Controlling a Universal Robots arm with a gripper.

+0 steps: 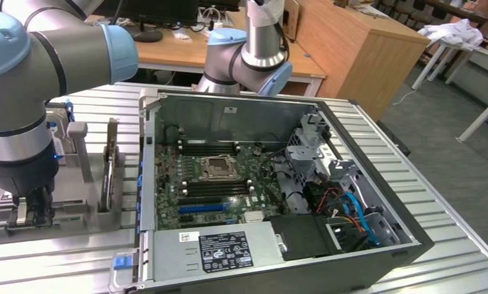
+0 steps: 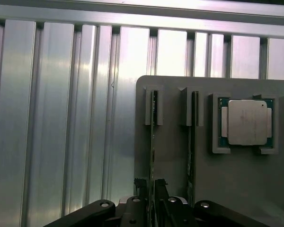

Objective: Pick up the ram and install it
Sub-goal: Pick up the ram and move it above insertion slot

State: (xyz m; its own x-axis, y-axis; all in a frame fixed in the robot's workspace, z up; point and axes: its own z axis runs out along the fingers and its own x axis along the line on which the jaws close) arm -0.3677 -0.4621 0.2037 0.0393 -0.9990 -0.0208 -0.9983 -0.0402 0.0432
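The ram point(image 2: 153, 142) is a thin green stick standing on edge in a slot of a grey holder plate point(image 2: 173, 156). My gripper point(image 2: 151, 189) reaches down over its middle, one black fingertip pressed on each side, so it is shut on the ram. A second stick point(image 2: 193, 142) stands in the neighbouring slot. In the exterior view my gripper point(image 1: 33, 211) is low at the grey holder, at the exterior view's left of the open computer case point(image 1: 268, 245). The arm hides the held stick there. The motherboard point(image 1: 219, 177) lies inside the case with its long black memory slots point(image 1: 207, 147) bare.
A square silver processor chip point(image 2: 246, 122) sits in a pocket of the holder beside the sticks. Upright grey fixtures point(image 1: 109, 165) stand between my gripper and the case wall. The table point(image 1: 56, 257) is ribbed aluminium. A second robot arm point(image 1: 256, 55) stands behind the case.
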